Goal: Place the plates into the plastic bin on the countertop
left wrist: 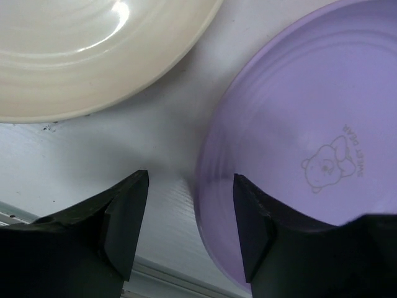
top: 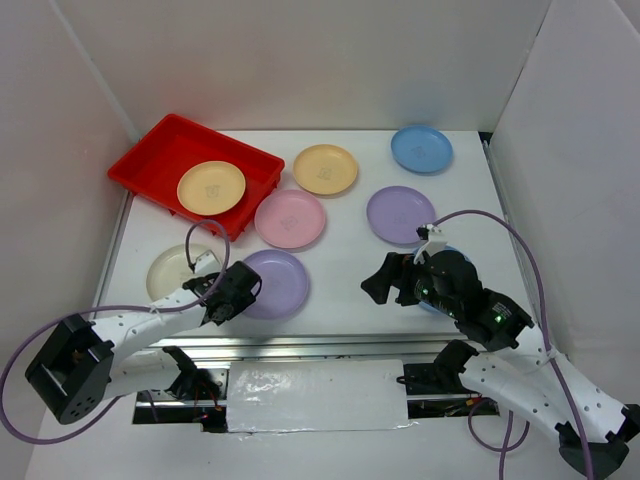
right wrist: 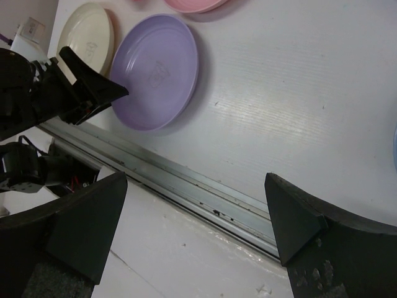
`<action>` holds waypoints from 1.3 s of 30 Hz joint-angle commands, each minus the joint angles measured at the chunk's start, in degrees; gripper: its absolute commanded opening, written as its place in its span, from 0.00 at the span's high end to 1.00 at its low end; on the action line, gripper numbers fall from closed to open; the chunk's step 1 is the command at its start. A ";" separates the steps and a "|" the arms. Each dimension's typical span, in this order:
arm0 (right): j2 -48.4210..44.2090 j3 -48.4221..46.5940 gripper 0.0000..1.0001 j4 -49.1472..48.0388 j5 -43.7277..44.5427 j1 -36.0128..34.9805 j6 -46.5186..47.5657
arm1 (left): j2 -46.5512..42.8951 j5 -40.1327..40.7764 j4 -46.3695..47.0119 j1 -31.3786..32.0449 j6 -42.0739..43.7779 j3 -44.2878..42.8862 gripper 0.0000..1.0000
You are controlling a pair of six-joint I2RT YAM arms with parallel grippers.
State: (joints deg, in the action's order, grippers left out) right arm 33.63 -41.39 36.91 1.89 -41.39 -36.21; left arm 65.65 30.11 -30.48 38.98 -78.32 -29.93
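Observation:
The red plastic bin [top: 160,152] stands at the back left with an orange-yellow plate [top: 211,187] in it. On the countertop [top: 345,270] lie an orange plate [top: 325,168], a blue plate [top: 421,148], a pink plate [top: 290,218], a purple plate [top: 400,215], a cream plate [top: 172,270] and a near purple plate [top: 278,283]. My left gripper [top: 245,292] is open, its jaws astride the near purple plate's [left wrist: 298,112] left rim: one finger over the plate, one over the table. My right gripper [top: 378,285] is open and empty above the front edge.
A metal rail [right wrist: 205,189] runs along the countertop's front edge. White walls enclose the left, back and right. A sliver of a blue plate [right wrist: 395,149] shows under the right arm. The cream plate [left wrist: 80,49] lies just left of the left gripper [left wrist: 189,217].

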 commanded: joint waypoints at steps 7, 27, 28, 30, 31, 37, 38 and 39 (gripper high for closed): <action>-0.05 -2.82 0.00 -0.08 1.89 -1.07 -0.44 | -0.25 0.91 2.36 2.41 -2.00 3.48 0.65; 2.58 -3.26 0.00 -4.82 1.10 -1.50 -1.32 | -10.56 19.37 -22.17 16.77 3.05 -26.12 1.00; 2.93 -3.44 0.00 -5.35 0.84 -1.59 -1.15 | -9.58 18.59 -20.17 9.43 6.92 -27.97 1.00; 4.33 -4.22 0.00 -6.14 0.31 -1.50 -0.97 | -5.73 8.38 -10.86 -0.26 17.52 -32.02 1.00; 4.86 -4.58 0.00 -6.23 0.31 -1.50 -0.88 | -4.05 3.08 -7.17 -10.49 20.38 -33.60 1.00; 6.10 -5.99 0.00 -5.88 0.30 -1.59 -0.01 | 20.28 -11.38 -4.32 -33.17 26.46 -53.77 1.00; 6.01 -5.99 0.00 -5.79 0.31 -1.51 0.26 | 23.44 -12.26 -4.76 -34.75 26.73 -56.18 1.00; 5.75 -5.81 0.00 -5.79 0.74 -1.59 0.35 | 29.30 -13.40 -5.81 -37.20 27.60 -58.81 1.00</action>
State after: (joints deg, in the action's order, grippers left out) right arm 40.01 -44.53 33.63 2.33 -42.46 -36.82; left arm 88.16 23.38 -37.01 5.50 -55.79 -82.74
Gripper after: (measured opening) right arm 0.998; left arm 0.182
